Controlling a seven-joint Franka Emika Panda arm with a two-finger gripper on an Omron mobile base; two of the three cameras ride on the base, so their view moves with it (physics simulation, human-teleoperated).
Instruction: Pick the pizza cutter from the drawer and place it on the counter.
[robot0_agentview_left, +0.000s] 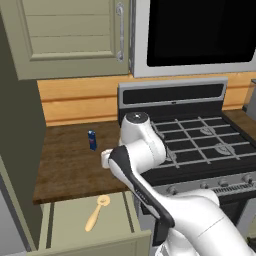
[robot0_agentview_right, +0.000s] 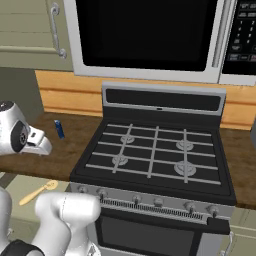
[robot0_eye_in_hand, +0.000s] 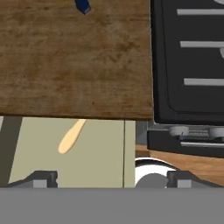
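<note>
Hovering over the drawer (robot0_agentview_left: 70, 235), fingers (robot0_eye_in_hand: 41, 178) apart and empty; gripper (robot0_eye_in_hand: 111, 180) needs centring on the cutter (robot0_agentview_left: 96, 213) handle before descending.

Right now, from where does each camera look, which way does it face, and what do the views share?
Left base view: behind-left, facing the counter; arm lower right.
Right base view: behind-right, facing the stove; arm lower left.
Hand view: looks down on the drawer; fingertips at bottom.
All share the pizza cutter and blue can.
</note>
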